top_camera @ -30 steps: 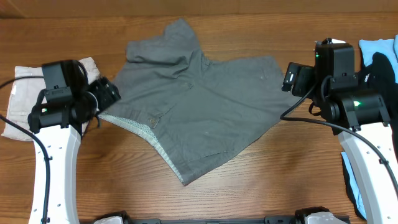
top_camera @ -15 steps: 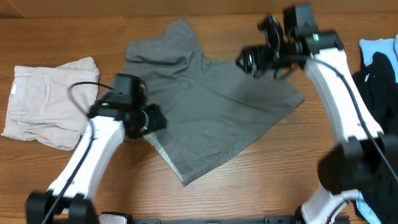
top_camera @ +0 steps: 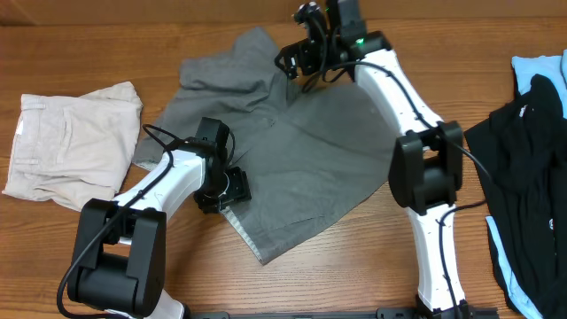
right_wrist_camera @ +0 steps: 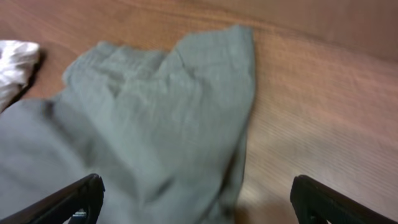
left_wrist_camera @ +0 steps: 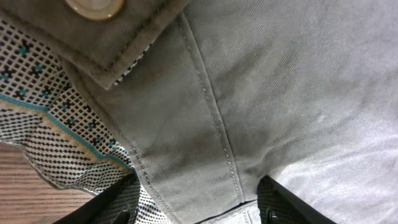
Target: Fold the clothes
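Observation:
The grey shorts (top_camera: pixel 310 159) lie spread flat in the middle of the table, with the paler patterned lining showing along the waistband at the left. My left gripper (top_camera: pixel 223 188) is down on the waistband edge. In the left wrist view its open jaws (left_wrist_camera: pixel 199 208) straddle the grey waistband (left_wrist_camera: pixel 186 124), with the button (left_wrist_camera: pixel 93 6) and the dotted lining (left_wrist_camera: pixel 37 124) beside it. My right gripper (top_camera: pixel 297 62) hovers over the far trouser leg. In the right wrist view its jaws (right_wrist_camera: pixel 199 205) are wide open above that leg's edge (right_wrist_camera: pixel 186 112).
Cream-white folded shorts (top_camera: pixel 71 142) lie at the left, also showing in the right wrist view (right_wrist_camera: pixel 15 62). A black garment (top_camera: pixel 532 177) and a light-blue one (top_camera: pixel 536 66) lie at the right edge. Bare wood runs along the front.
My left gripper moved right from the cream shorts onto the grey waistband. My right gripper swung left from the right side to over the far leg of the shorts.

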### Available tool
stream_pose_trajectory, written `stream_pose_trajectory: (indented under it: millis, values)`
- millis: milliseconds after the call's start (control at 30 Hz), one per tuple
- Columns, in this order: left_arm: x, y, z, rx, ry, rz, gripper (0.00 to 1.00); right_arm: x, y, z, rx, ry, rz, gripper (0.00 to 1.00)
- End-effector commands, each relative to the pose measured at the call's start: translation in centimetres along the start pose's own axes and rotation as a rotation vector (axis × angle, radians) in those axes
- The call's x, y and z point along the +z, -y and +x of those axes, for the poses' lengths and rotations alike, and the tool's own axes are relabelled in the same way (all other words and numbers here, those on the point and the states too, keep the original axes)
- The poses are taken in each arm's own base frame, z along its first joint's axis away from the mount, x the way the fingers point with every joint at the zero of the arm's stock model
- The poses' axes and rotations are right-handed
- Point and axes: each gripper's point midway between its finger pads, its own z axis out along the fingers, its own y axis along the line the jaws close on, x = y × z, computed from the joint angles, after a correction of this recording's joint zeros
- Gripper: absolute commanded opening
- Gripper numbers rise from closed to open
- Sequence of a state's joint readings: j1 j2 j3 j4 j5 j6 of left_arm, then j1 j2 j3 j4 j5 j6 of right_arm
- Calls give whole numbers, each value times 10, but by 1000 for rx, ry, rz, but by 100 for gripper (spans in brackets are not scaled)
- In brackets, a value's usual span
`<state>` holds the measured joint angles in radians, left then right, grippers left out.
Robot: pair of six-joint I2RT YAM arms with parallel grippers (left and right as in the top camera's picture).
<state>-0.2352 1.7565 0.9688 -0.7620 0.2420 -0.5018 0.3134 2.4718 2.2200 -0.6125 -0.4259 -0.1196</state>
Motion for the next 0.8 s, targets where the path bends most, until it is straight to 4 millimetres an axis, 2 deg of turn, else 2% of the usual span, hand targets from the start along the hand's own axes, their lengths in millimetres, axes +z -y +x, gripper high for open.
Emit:
stream_pose_trajectory:
  millis: [0, 100, 233, 267, 300, 400, 433, 500, 633, 767]
  values:
    - [31, -19, 16, -24, -80, -59, 65, 30, 6, 4, -14, 30, 24, 100]
    - [31, -18, 14, -30, -74, -56, 65, 55, 5, 18, -24, 23, 12, 100]
    - [31, -18, 14, -29, -72, -54, 66, 70, 2, 26, -37, 23, 11, 100]
    - [31, -18, 13, -29, -71, -54, 67, 74, 0, 25, -47, 34, 20, 96]
    - [31, -18, 13, -29, -71, -54, 67, 76, 0, 25, -48, 38, 25, 90]
    - [31, -18, 13, -29, -71, -54, 68, 79, -1, 24, -52, 43, 48, 57]
    - [31, -18, 14, -29, -71, -54, 68, 78, 7, 23, -38, 45, 90, 34]
    - [31, -18, 14, -29, -72, -54, 68, 75, 28, 20, 36, 64, 212, 14]
    - [31, -18, 14, -29, -71, -54, 69, 57, 68, 19, 132, 75, 329, 8]
    - [32, -16, 9, -24, -54, -45, 69, 6, 141, 14, 349, 114, 550, 5]
